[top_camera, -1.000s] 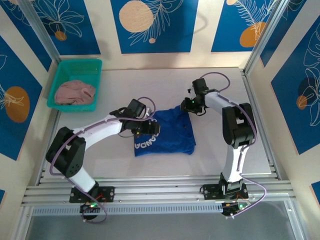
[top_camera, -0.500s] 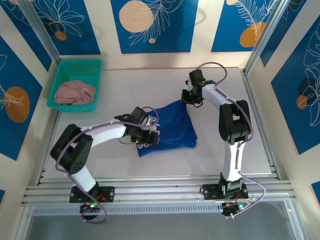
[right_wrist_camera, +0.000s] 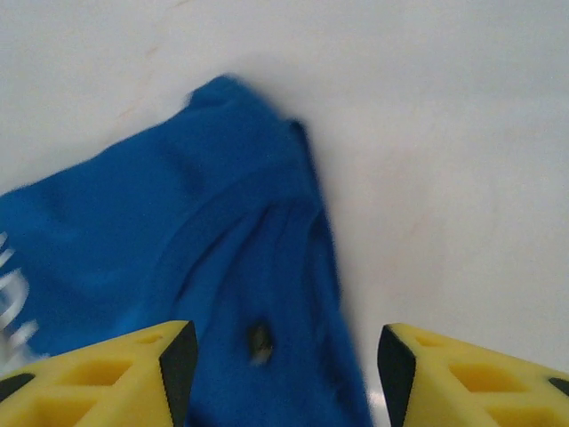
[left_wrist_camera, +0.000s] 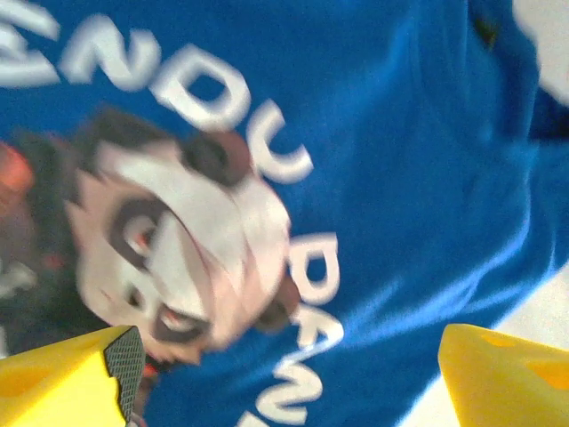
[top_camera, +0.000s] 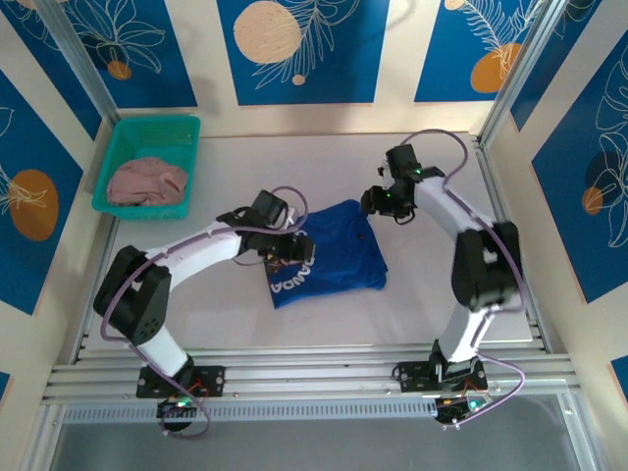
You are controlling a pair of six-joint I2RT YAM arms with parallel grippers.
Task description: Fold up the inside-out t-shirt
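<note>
Lying near the centre of the worktop (top_camera: 245,329), the inside-out t-shirt (top_camera: 334,253) is recorded as a compact, roughly rectangular bundle, with white lettering showing at its 7 o'clock corner. The left gripper (top_camera: 291,252) is held over the bundle's 9 o'clock edge with its jaws wide and nothing between them. The printed face is seen directly beneath it in the left wrist view. The right gripper (top_camera: 379,201) is placed at the 1 o'clock corner, jaws apart, with no cloth clamped. A green basket (top_camera: 147,126) with a pink garment (top_camera: 147,182) is noted at 10 o'clock, well apart. Two risks are judged. If only the top layer is pinched, the fold could be dragged open. If the 1 o'clock corner is snagged by a finger, the bundle could be skewed.
</note>
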